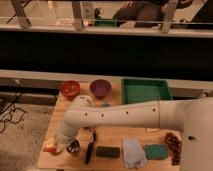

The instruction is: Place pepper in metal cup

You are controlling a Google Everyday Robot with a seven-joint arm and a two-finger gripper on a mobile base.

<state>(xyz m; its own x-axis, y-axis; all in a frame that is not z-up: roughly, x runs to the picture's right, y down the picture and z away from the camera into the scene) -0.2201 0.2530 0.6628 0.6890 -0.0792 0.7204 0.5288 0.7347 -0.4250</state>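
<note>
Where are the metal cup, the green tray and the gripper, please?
Metal cup (74, 148): camera view, its shiny side wall.
Green tray (145, 92): camera view, its bare floor.
Gripper (61, 145): camera view, its tip, just left of the cup in the picture.

The white robot arm's gripper (59, 144) hangs low at the near left corner of the wooden table (130, 136), right at the slim orange-red pepper (49, 148). The small shiny silver metal cup (73, 148) stands just beside them.

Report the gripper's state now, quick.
Gripper: low at the front corner of the table, beside the metal cup; it is closed; whether it is holding anything thin cannot be told.
</note>
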